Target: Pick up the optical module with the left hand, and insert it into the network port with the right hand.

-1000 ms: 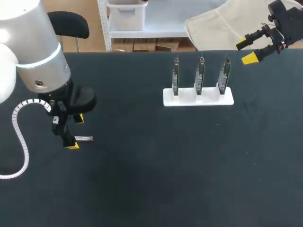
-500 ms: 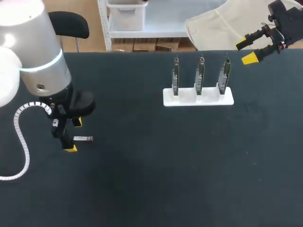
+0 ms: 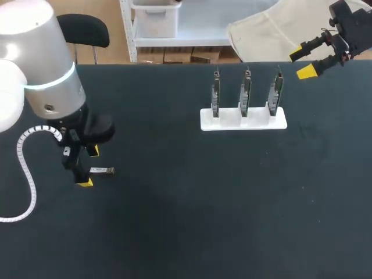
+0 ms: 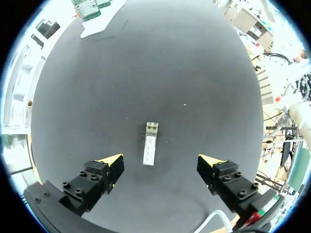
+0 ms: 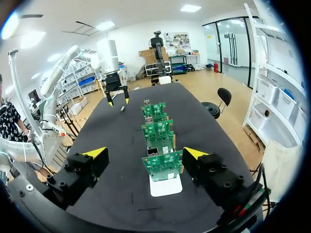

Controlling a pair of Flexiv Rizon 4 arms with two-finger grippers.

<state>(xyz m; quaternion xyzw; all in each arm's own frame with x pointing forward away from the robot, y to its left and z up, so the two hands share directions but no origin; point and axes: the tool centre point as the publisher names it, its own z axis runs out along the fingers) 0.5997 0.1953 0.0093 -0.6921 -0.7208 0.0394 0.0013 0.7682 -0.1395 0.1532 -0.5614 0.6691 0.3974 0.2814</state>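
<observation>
The left tool (image 3: 89, 167) hangs low over the near-left part of the dark bench (image 3: 192, 203), its two yellow-tipped fingers spread wide. The optical module (image 3: 102, 170) lies flat on the bench. In the left wrist view the module (image 4: 150, 149) sits between the open fingers of the tool (image 4: 161, 161), slightly ahead of the tips and touching neither. A white coiled cable (image 3: 23, 174) loops beside the left arm (image 3: 46, 70).

The right tool (image 3: 302, 63) is up at the far-right corner of the bench, open and holding nothing. Just beside it, a white stand (image 3: 244, 119) holds three upright circuit boards (image 3: 246, 90) in a row. In the right wrist view the boards (image 5: 163, 165) stand ahead of the spread fingers, well apart from the module.
</observation>
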